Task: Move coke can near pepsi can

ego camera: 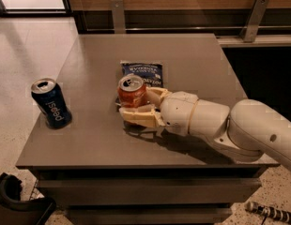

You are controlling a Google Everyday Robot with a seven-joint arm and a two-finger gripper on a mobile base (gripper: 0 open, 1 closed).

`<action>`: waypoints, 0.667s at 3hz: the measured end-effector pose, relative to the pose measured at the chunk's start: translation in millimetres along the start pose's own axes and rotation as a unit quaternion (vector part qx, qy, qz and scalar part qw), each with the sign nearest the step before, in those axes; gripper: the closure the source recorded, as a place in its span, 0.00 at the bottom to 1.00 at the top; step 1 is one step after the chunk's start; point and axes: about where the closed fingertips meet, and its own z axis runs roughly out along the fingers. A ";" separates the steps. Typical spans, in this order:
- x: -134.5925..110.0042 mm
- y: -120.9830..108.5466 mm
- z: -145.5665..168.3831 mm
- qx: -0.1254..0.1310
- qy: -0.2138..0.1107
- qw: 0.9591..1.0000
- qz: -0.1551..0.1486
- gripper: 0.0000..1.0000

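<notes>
The coke can (131, 91) is red-orange with a silver top and stands upright near the middle of the grey table (98, 139). My gripper (136, 104) reaches in from the right and is shut on the coke can, one cream finger behind it and one in front. The pepsi can (51, 102), dark blue with white lettering, stands upright near the table's left edge, well left of the coke can.
A flat blue chip bag (143, 73) lies on the table just behind the coke can. My white arm (230, 125) crosses the table's right front. A dark wall with metal brackets (251, 18) runs behind the table.
</notes>
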 end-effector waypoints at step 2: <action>-13.0 29.4 39.0 -0.083 -0.017 0.996 -0.030 1.00</action>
